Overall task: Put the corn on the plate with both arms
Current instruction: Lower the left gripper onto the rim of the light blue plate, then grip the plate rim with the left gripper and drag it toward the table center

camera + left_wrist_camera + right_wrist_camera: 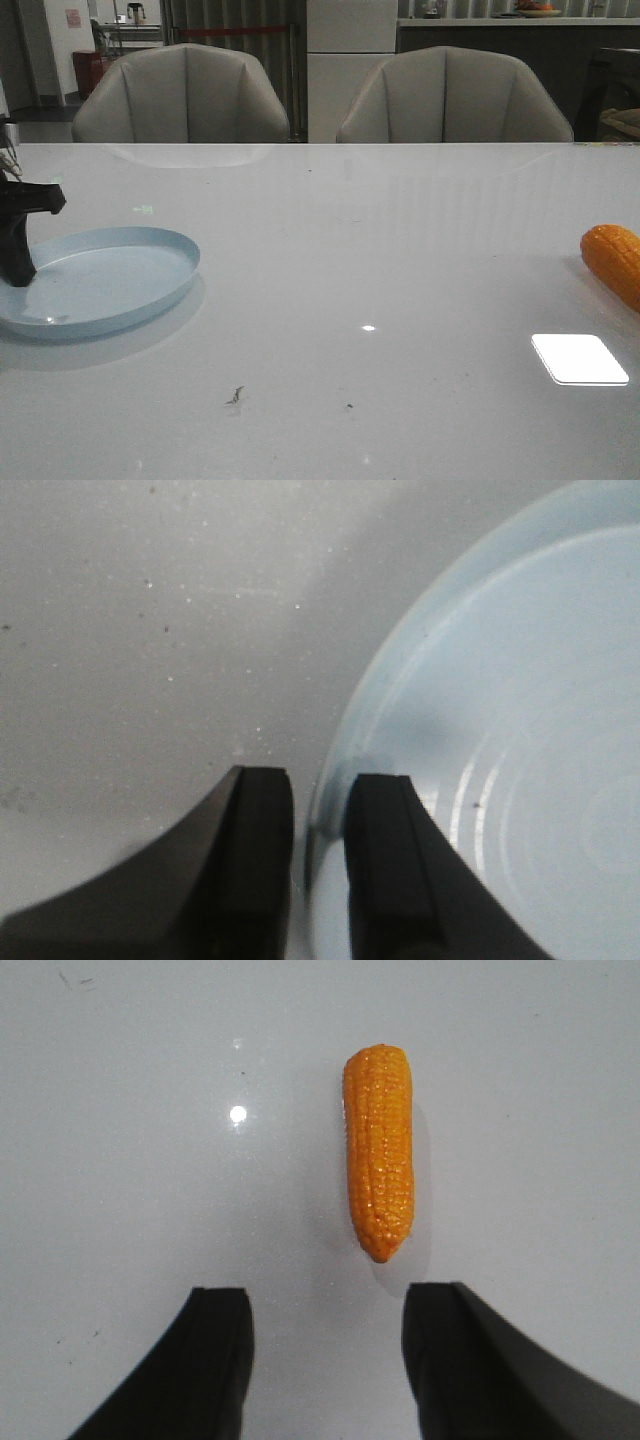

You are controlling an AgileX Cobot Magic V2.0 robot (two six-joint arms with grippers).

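Plate: one pale blue plate (110,285) sits on the white counter (350,260), at the front view's left edge; nothing lies in it, and its bowl is bare in the left wrist view too.
Plate rim: the left claw (318,860) straddles the rim, one finger (255,870) outside over the counter, the other finger (390,870) inside over the bowl.
Left claw state: narrow, the jaws closing around the plate's rim but not yet gripping it.
Left claw, front view: only a dark angular piece shows at the plate's left side (18,235); the rest is cut off by the frame.
Corn: one orange cob (614,262) lies flat on the counter, well apart from the plate, on the far right side; the front view crops most of it.
Corn, right wrist view: the whole cob (380,1150) shows, its tapered tip pointing toward the claw and its blunt end away.
Right claw: (325,1360) hovers near the corn's tapered tip, apart from it; not seen in the front view.
Right claw state: wide, jaws spread, holding nothing.
Chairs: two grey padded chairs (182,95) stand behind the counter, beyond the plate; their lower halves are hidden by the counter's edge.
Counter marks: a bright rectangular glare (580,358) near the corn, and small dark specks (235,396) in front of the plate, too small to make out.
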